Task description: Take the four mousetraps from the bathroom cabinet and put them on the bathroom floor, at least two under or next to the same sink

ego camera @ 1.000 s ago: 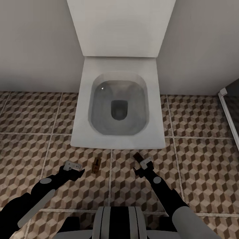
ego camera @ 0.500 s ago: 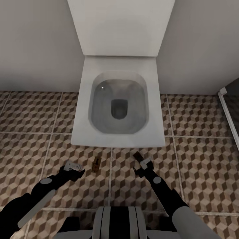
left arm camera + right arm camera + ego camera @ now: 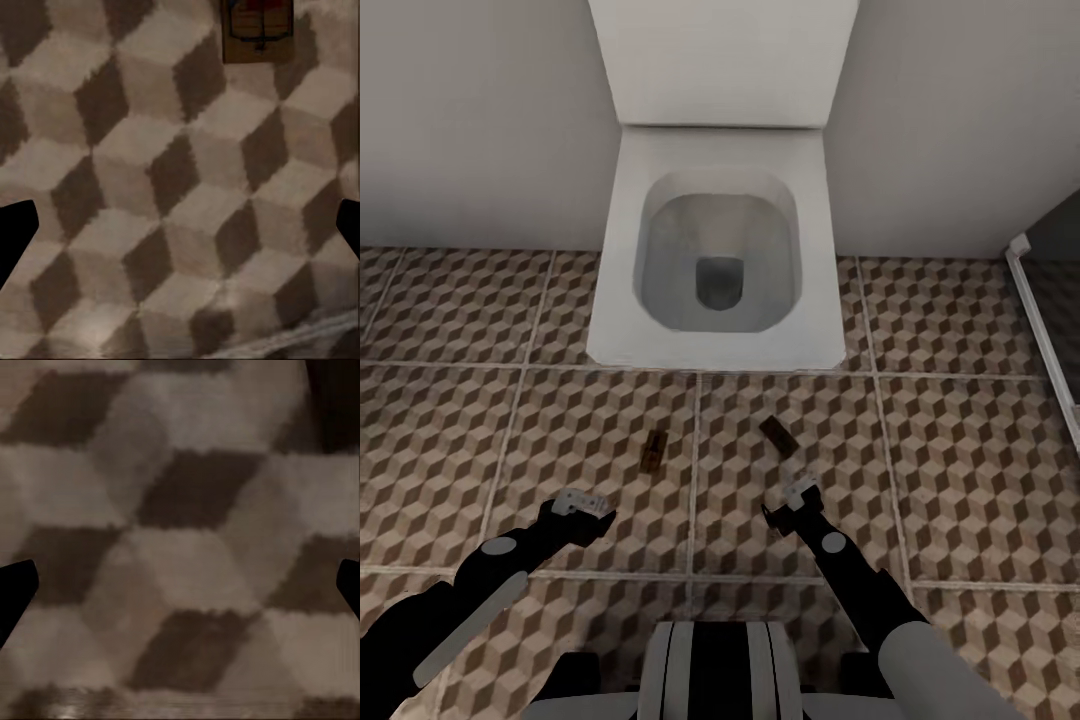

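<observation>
Head view looks down on a white toilet (image 3: 715, 250) against a pale wall, lid up, w/ the bathroom floor (image 3: 960, 450) of brown/beige/cream cube tiles spread in front of it. Two mousetraps lie flat on that floor, just in front of the toilet base: one mousetrap (image 3: 653, 452) left of a grout line, the other mousetrap (image 3: 777, 434) right of it, turned at an angle. They sit apart from each other, both on the same tiled floor.

Left hand (image 3: 582, 512) hangs low over the tiles, below and left of the left trap, not touching it. Left wrist view shows the fingertips (image 3: 16, 236) spread wide at the frame edges w/ bare tile between them, so the hand is released and carries nothing; the same trap (image 3: 259, 30) shows ahead of it (red mark and dark wire visible).

Right hand (image 3: 792, 505) hovers near the right trap, just short of it. Its fingertips (image 3: 15, 589) also sit wide apart over plain tile, released, nothing held

A pale strip (image 3: 1040, 330) runs along the floor at far right
</observation>
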Robot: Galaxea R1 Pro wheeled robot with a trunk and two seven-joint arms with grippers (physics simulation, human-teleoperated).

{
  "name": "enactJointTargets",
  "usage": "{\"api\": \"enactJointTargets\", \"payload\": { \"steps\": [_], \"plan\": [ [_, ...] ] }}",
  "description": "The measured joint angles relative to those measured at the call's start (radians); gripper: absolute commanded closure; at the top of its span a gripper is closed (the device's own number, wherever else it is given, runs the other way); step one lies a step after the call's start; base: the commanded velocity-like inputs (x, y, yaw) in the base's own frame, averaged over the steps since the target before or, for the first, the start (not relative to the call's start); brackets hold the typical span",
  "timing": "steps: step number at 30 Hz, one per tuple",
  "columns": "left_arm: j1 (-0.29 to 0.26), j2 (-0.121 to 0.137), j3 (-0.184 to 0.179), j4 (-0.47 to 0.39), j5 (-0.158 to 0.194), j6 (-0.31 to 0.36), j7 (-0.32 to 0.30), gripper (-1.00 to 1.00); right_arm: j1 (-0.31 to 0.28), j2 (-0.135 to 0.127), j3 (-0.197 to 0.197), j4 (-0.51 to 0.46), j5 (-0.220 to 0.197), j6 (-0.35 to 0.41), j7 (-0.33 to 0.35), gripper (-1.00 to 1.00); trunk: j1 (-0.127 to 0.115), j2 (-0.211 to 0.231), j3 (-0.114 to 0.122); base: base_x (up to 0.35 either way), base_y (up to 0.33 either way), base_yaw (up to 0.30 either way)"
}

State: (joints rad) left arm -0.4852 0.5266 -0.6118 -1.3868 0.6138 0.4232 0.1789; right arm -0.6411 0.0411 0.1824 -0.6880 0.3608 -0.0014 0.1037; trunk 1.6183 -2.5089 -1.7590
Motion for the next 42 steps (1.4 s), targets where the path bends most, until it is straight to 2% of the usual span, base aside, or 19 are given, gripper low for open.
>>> {"api": "enactJointTargets", "payload": {
  "steps": [30, 42],
  "plan": [
    [0.000, 0.000, 0.000, 0.000, 0.000, 0.000, 0.000, -1.00, 0.000, 0.000, 0.001, 0.000, 0.000, -0.003, 0.000, -1.00, 0.000, 0.000, 0.000, -0.332, 0.000, 0.000],
    [0.000, -0.004, -0.001, 0.000, 0.000, 0.000, 0.000, -1.00, 0.000, 0.000, 0.001, 0.000, 0.000, -0.003, 0.000, -1.00, -0.001, 0.000, 0.000, -0.101, 0.000, 0.000]
  ]
}}
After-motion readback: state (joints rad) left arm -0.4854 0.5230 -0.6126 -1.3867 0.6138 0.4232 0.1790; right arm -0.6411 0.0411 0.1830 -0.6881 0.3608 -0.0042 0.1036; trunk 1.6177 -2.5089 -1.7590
